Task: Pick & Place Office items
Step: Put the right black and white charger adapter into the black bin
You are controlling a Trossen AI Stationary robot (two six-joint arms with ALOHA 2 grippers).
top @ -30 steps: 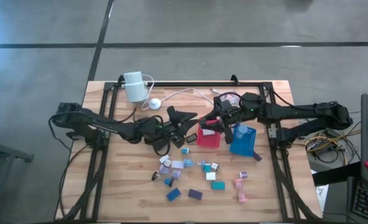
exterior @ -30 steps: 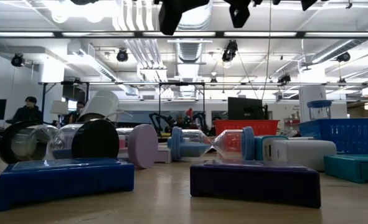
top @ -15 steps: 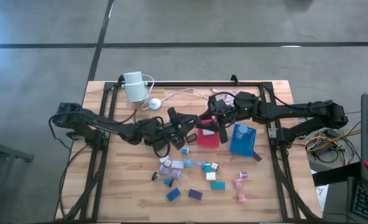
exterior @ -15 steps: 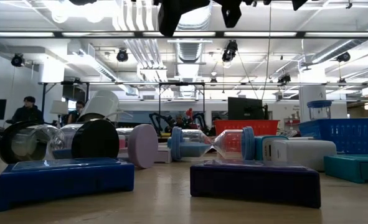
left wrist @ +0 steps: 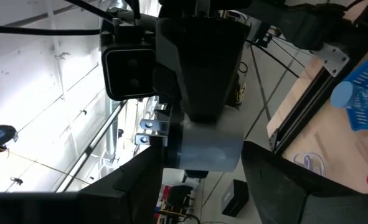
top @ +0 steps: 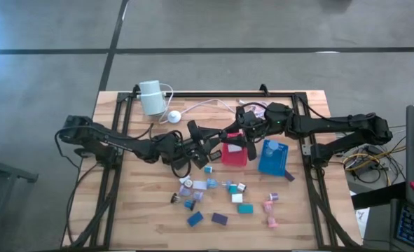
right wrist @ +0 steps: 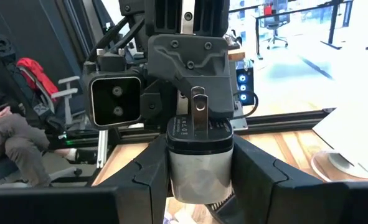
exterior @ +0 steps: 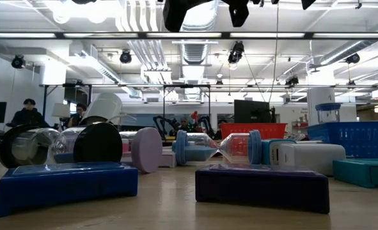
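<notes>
Pale wooden planks make up the surface (top: pixel 143 210), framed by black rails, with concrete floor around it. Near the middle, toward the far edge, the two arms meet tip to tip above the red tray (top: pixel 235 157). The left gripper (top: pixel 212 140) reaches in from the left edge and the right gripper (top: pixel 236 135) from the right edge. Between them sits a short cylinder (right wrist: pixel 199 158) – grey body, black cap. The right jaws are partly closed and clamp its sides. The left jaws stand wider and hug the same piece (left wrist: pixel 205 146) from the other end. The remaining office items (top: pixel 214 185) lie scattered over the middle of the surface toward the near edge. A blue tray (top: pixel 273 159) sits beside the red one, and a white canister (top: pixel 150 98) with its cable stands by the far-left corner.
</notes>
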